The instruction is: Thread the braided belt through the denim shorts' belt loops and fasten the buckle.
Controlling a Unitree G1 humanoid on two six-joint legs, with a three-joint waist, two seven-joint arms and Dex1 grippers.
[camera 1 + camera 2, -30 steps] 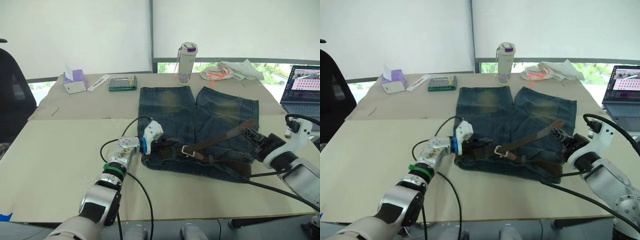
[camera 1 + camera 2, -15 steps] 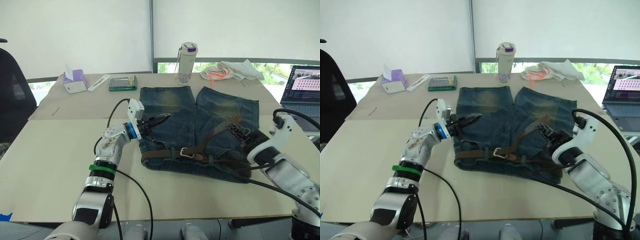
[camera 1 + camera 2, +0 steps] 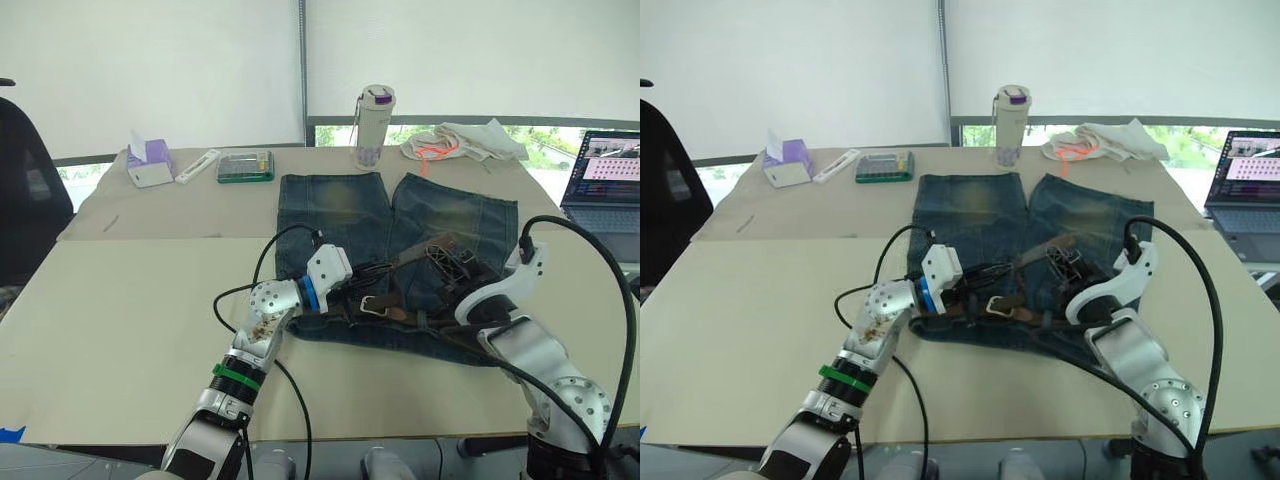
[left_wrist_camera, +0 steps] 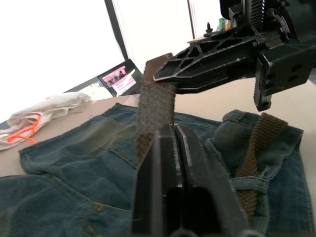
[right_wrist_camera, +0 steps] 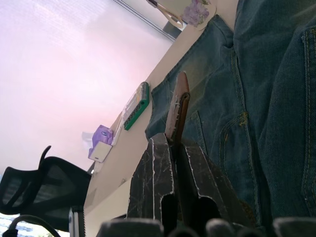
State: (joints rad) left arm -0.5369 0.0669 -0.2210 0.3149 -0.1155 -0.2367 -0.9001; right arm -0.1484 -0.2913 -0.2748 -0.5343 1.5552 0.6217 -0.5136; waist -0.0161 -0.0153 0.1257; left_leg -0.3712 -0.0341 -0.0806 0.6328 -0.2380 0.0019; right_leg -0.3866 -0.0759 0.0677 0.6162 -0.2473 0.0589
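The denim shorts point(image 3: 345, 205) lie flat on the table, waistband toward me. The braided belt point(image 3: 412, 256) runs along the waistband, and its free end rises over the right leg. The silver buckle point(image 3: 372, 303) rests mid-waistband. My right gripper point(image 3: 446, 259) is shut on the belt's raised end point(image 5: 178, 106). My left gripper point(image 3: 383, 268) is shut, its fingertips point(image 4: 165, 136) against the strap point(image 4: 154, 98) just below the right gripper's fingers point(image 4: 207, 59); no strap shows between its fingers. A belt loop point(image 4: 247, 183) crosses the strap at the waistband.
At the back of the table stand a bottle point(image 3: 375, 125), a white cloth with orange cord point(image 3: 460, 142), a green box point(image 3: 246, 166) and a tissue box point(image 3: 148, 163). A laptop point(image 3: 605, 165) sits far right. A black chair point(image 3: 25, 190) is at the left.
My left gripper has moved right and up from over the left leg to the raised strap. My right gripper has carried the belt end leftward toward it.
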